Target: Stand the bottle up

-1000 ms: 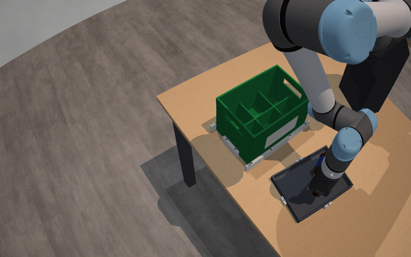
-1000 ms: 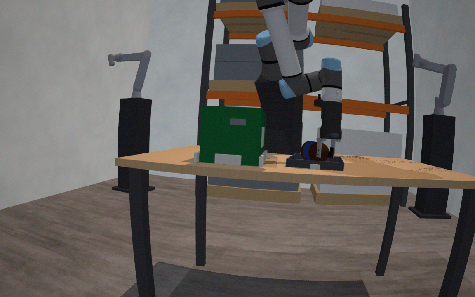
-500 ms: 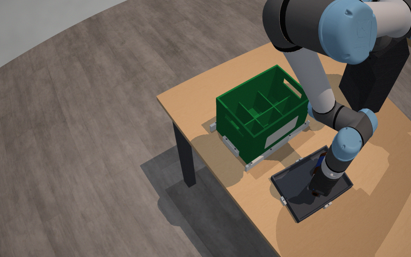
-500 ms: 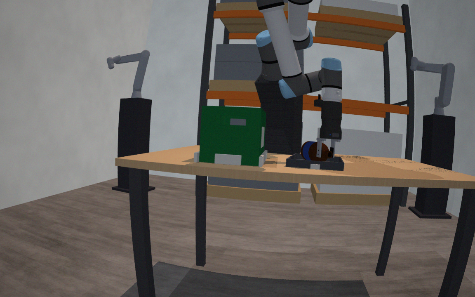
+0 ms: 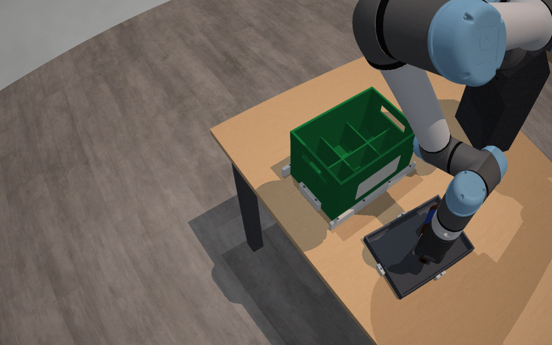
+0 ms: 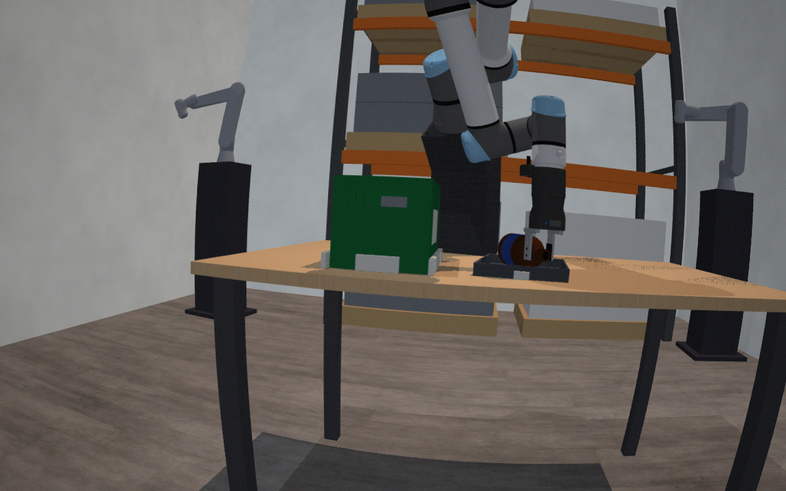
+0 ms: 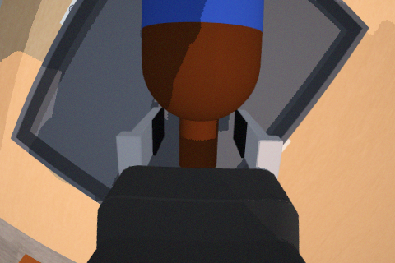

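One bottle (image 7: pixel 202 22) lies on its side in the tray (image 7: pixel 324 22), base toward 12 o'clock in the wrist view. Both fingers stand wide, straddling its neck without gripping. At 10 o'clock on the counter (image 5: pixel 260 128) stands the crate (image 5: pixel 312 180).

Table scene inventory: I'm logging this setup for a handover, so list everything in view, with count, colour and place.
Table: one, light wood with dark legs, centre.
Crate: one, green with dividers, on the table.
Tray: one, dark grey, beside the crate.
Bottle: one, brown with a blue band, lying on the tray.
Shelf rack: one, dark posts with orange bars, behind the table.
Background arms: two, grey on black pedestals, either side.
Arm: one, grey with blue caps.
Gripper: one, open, its fingers astride the bottle's neck.
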